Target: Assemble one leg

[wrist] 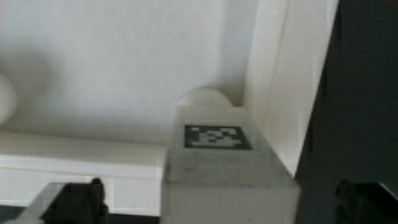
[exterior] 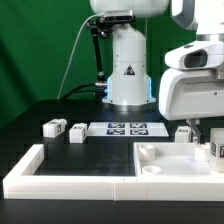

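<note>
The gripper's (wrist: pixel 217 200) jaws stand spread, one dark fingertip (wrist: pixel 71 200) on each side of the leg (wrist: pixel 217 160) and neither touching it. The leg stands upright, tags on its sides, against the rounded inner corner of the white square tray part (exterior: pixel 165 160), which lies by the table's front edge at the exterior view's right. Two more legs (exterior: pixel 53 127) sit beside the marker board (exterior: pixel 125 128), on the exterior view's left, with the L-shaped rail (exterior: pixel 40 170) along the front edge.

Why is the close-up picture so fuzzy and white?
Wrist view: the leg is very close, so its tag looks soft, and the white square part behind it is washed out. Exterior view: sharper, with a dark table and the tags on the marker board easy to see.
</note>
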